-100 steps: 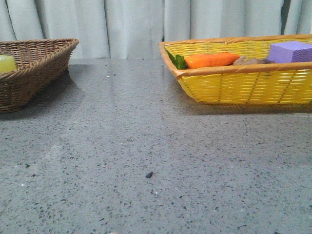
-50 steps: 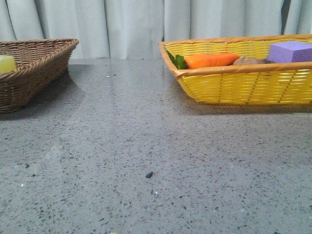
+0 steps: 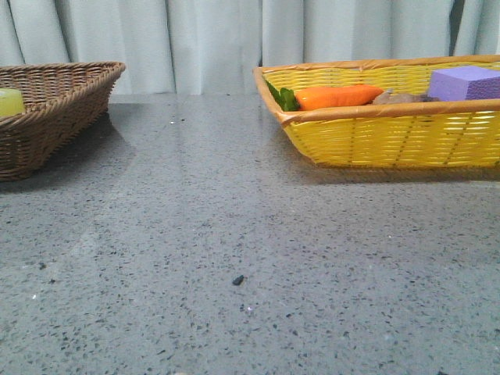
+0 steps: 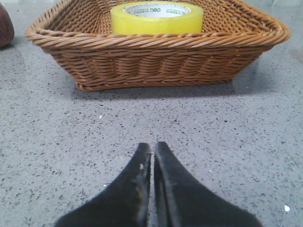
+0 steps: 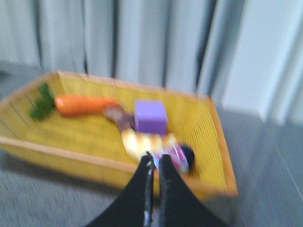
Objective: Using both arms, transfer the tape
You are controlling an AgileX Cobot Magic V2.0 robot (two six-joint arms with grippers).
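Note:
The yellow tape (image 4: 156,19) lies flat in the brown wicker basket (image 4: 156,52), its white core with green lettering facing up. In the front view only a yellow sliver of the tape (image 3: 11,101) shows over the rim of the brown basket (image 3: 55,109) at the far left. My left gripper (image 4: 153,150) is shut and empty, low over the grey table, a short way in front of that basket. My right gripper (image 5: 155,161) is shut and empty, raised in front of the yellow basket (image 5: 57,149). Neither gripper shows in the front view.
The yellow basket (image 3: 391,133) at the right holds an orange carrot (image 3: 340,96), a purple block (image 3: 466,82), green leaves and a multicoloured item (image 5: 161,146). Pale curtains hang behind the table. A small dark speck (image 3: 238,280) lies on the tabletop.
Nothing in the front view has visibly changed; the right wrist view is blurred.

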